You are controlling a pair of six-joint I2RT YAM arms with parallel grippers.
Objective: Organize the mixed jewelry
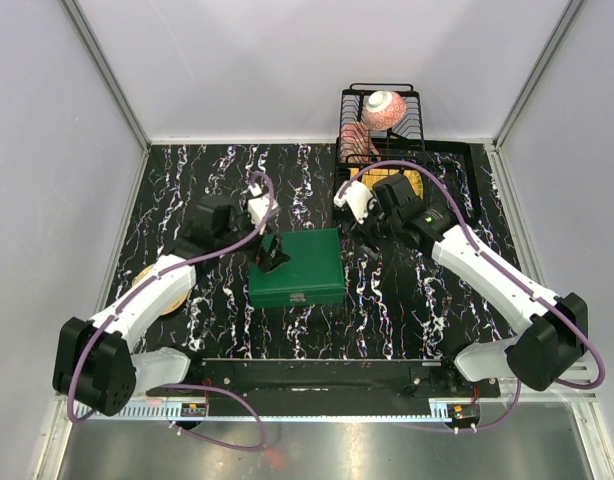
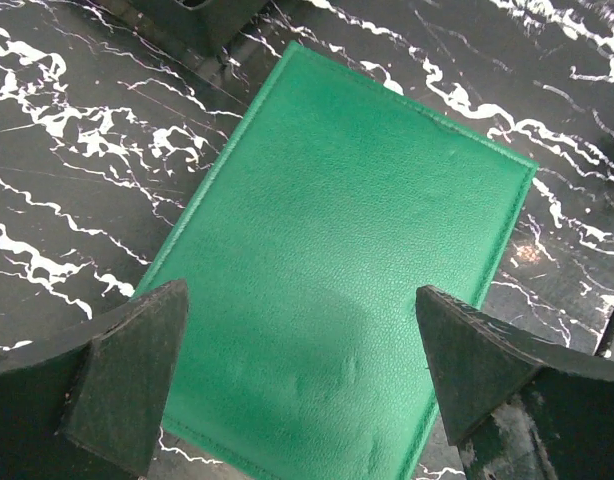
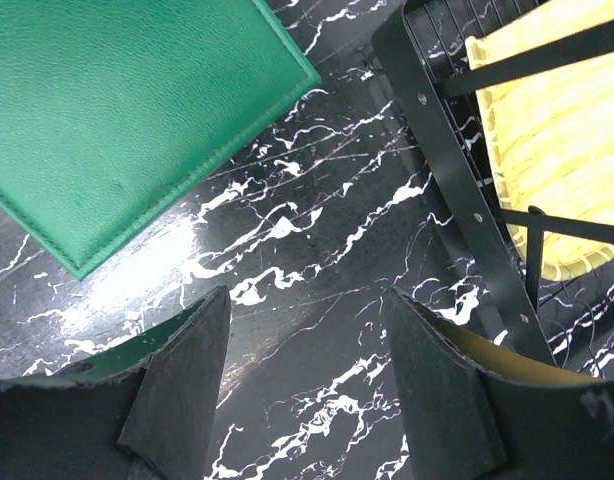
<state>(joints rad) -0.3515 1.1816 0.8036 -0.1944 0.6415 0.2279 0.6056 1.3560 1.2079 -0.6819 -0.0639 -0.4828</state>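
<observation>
From above, a closed green box (image 1: 299,268) is sitting near the middle of the black marbled table (image 1: 187,180), its small clasp facing the arm bases. The mixed jewelry is too small to be made out here, so where it is lying cannot be told. The left hand (image 1: 272,252) is hanging over the box's far-left corner, and the left arm is partly covering a round gold plate (image 1: 144,279) near the table's left edge. The right hand (image 1: 369,234) is hovering between the box and a black wire rack (image 1: 420,112) in the far-right corner, which is holding a pink bowl (image 1: 384,108) and a yellow woven piece (image 1: 402,183). Bare table is lying open along the far-left side and along the near side of the box. In the left wrist view, the left hand (image 2: 302,380) is spreading its jaws wide over the box lid (image 2: 347,250), gripping nothing; the lid's stitched side edges are running behind both fingers (image 2: 127,380), with marbled table showing beyond them. In the right wrist view, the right hand (image 3: 312,385) is also holding its jaws apart and empty above bare table, with the box's corner (image 3: 127,110) at upper left and the rack's frame (image 3: 437,150) and yellow piece (image 3: 547,120) close on the right. No jewelry is discernible in either wrist view.
</observation>
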